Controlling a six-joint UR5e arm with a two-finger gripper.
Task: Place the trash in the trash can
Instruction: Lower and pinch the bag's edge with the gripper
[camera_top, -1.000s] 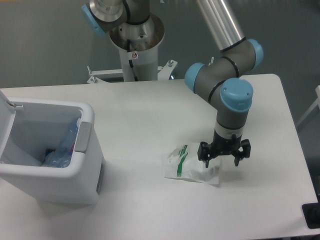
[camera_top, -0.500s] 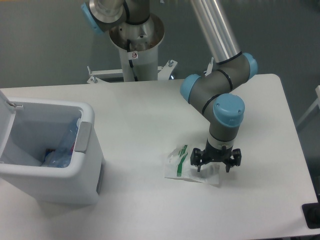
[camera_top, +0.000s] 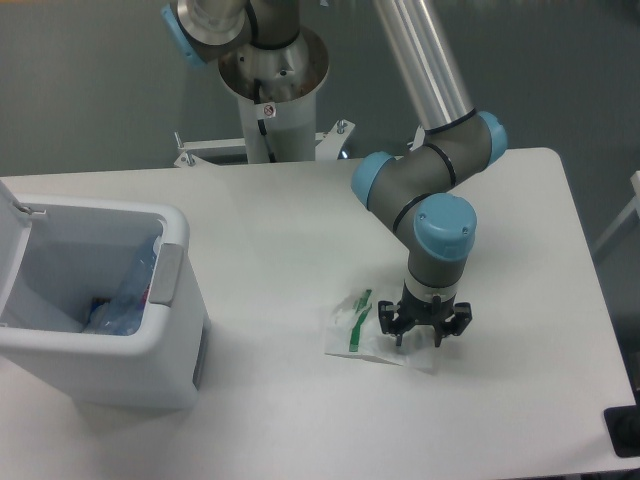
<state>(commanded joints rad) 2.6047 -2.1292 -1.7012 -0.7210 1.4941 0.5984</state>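
A: Is anything being held in the trash can (camera_top: 175, 290) at the left?
B: The bottle (camera_top: 125, 295). The gripper (camera_top: 421, 334) is being lowered, jaws spread, onto the bag (camera_top: 362, 328) lying right of centre; grasping is probably being prepared.

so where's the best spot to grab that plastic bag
Probably its crumpled right part, from straight above: the plastic bag lies flat on the table, so only raised wrinkles give the fingers something to pinch. The gripper hangs open over that end.
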